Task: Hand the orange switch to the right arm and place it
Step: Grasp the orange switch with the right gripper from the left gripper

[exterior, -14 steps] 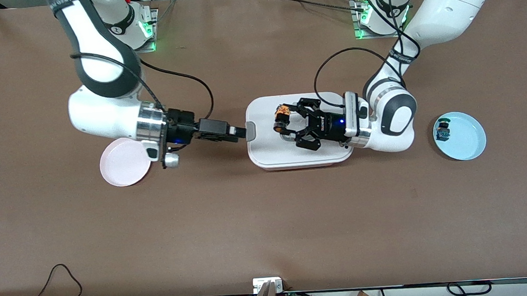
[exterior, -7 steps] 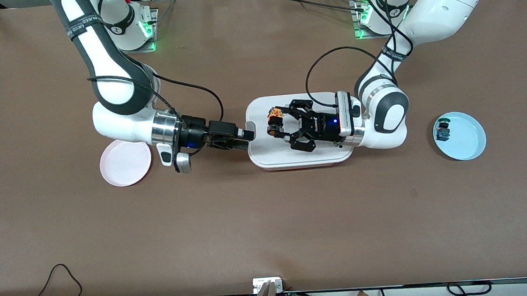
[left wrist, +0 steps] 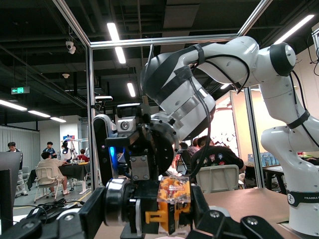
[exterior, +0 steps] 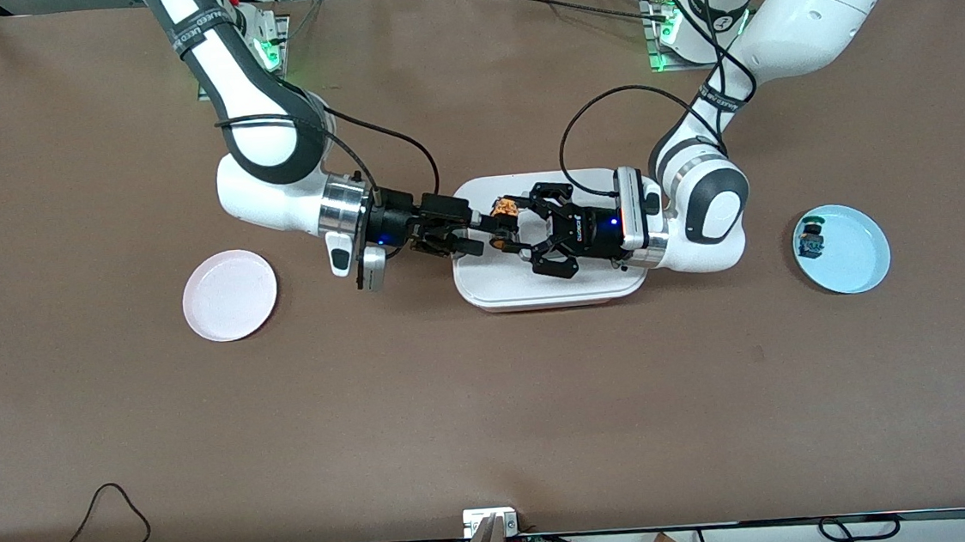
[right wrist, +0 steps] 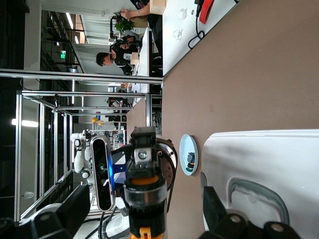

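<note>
Held over the white rectangular tray [exterior: 553, 287]: tiny black orange-capped switch [exterior: 502, 209], clamped in left end effector [exterior: 507, 233]. Right end effector [exterior: 479, 232] spread wide around the switch, not gripping.

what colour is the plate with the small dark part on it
Light blue plate, carrying the green-capped dark part; clearest in the front view.

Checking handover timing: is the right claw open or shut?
Open: the right claw has a finger on either side of the orange switch, not touching it.
</note>
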{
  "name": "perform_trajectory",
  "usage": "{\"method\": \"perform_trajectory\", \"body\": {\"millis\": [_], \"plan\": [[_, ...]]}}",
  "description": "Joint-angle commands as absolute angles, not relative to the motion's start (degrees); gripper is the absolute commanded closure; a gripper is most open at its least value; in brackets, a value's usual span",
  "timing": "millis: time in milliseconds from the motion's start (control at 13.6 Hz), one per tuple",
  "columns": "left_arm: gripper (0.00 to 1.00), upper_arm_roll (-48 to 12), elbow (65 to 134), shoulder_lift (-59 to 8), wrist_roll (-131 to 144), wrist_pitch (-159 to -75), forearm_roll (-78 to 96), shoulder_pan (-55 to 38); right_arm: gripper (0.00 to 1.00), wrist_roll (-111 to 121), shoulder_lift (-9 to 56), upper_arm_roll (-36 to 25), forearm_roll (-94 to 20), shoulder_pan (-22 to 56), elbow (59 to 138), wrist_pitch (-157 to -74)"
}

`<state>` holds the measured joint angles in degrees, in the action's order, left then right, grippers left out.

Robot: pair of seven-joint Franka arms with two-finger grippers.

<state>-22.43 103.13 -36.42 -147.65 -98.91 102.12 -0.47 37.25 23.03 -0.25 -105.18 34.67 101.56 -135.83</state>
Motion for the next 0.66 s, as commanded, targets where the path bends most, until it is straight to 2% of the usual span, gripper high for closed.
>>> {"method": "perform_trajectory", "body": {"millis": [0,295,590], "plan": [[0.90,-22.85,104.41,-35.51,-151.17,-99.05,104.50,-0.26,0.00,39.55,21.88,-0.70,-108.62,38.13,102.57,-139.82],[0.90,-22.85,104.41,-35.51,-151.17,-99.05,104.50,-0.26,0.04,39.73,22.41,-0.70,-110.30,41.04,101.78,-143.34],[0.90,-22.85,104.41,-35.51,-151.17,-99.05,104.59,-0.26,0.23,40.69,22.41,-0.70,-110.30,40.52,101.78,-143.26]]}}
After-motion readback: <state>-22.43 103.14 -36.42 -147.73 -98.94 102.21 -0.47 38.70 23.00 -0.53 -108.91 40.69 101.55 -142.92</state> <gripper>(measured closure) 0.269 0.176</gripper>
